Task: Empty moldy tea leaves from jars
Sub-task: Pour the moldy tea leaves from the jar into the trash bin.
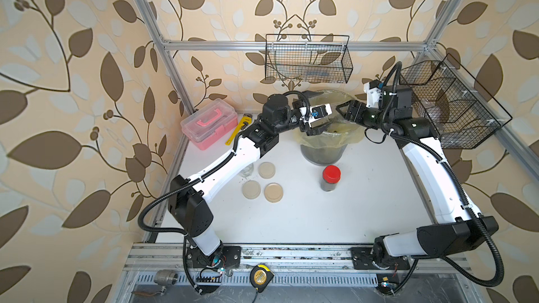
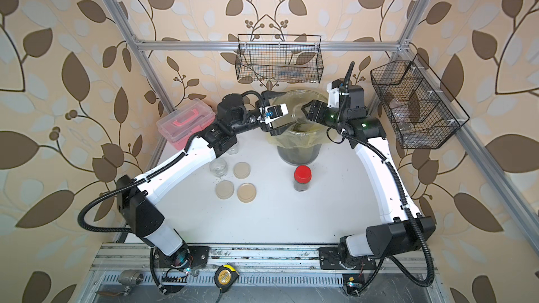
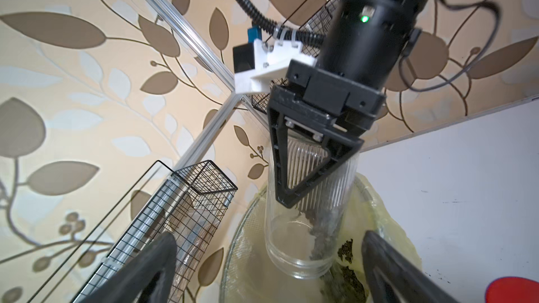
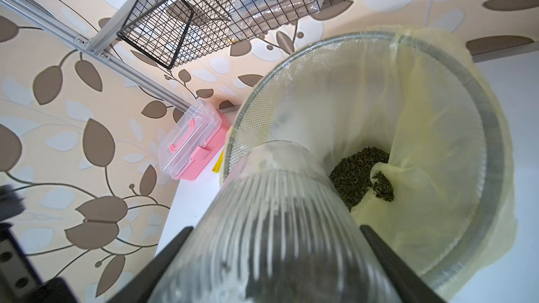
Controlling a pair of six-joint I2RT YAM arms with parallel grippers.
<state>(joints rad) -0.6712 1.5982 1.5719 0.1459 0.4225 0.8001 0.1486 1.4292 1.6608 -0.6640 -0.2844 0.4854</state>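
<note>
jar [image 3: 303,228] gripped by right end effector [image 4: 275,243] spills leaves [image 4: 355,176] into bin [image 4: 493,147]; left one [image 3: 271,257] released.

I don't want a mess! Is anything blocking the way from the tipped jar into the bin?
Nothing visible does. The right gripper holds the jar tilted, mouth over the open bin, and tea leaves lie inside.
</note>
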